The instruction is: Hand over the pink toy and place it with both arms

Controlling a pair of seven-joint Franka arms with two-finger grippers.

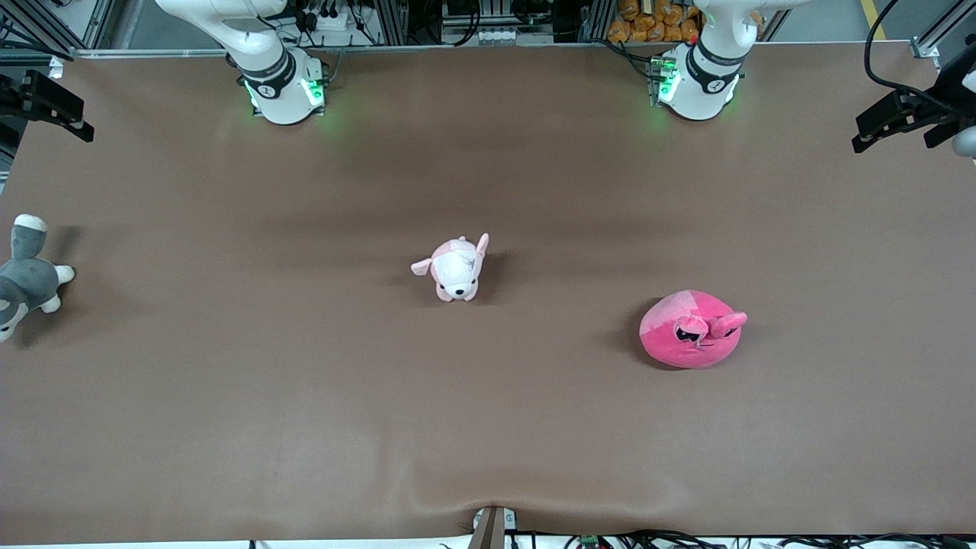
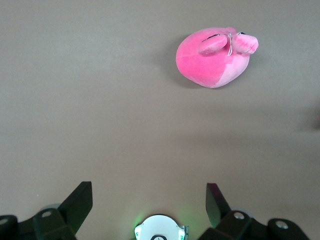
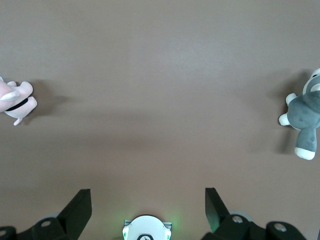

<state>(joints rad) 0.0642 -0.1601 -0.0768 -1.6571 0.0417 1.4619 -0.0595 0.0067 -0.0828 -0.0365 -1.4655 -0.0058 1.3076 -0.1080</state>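
Observation:
The pink toy [image 1: 690,335] is a round hot-pink plush with half-lidded black eyes. It lies on the brown table toward the left arm's end. In the left wrist view the pink toy [image 2: 212,60] sits well away from my left gripper [image 2: 149,186], which hangs open and empty high over the table above its own base [image 2: 159,227]. My right gripper [image 3: 148,190] is likewise open and empty, high above the right arm's base [image 3: 146,227]. In the front view the two arms' bases and lower links show; both hands are at the edges of that view.
A small pale pink-and-white puppy plush [image 1: 456,268] stands mid-table, farther from the front camera than the pink toy. A grey-and-white plush [image 1: 27,278] lies at the table edge at the right arm's end. My black grippers [image 1: 900,114] stick in at both ends.

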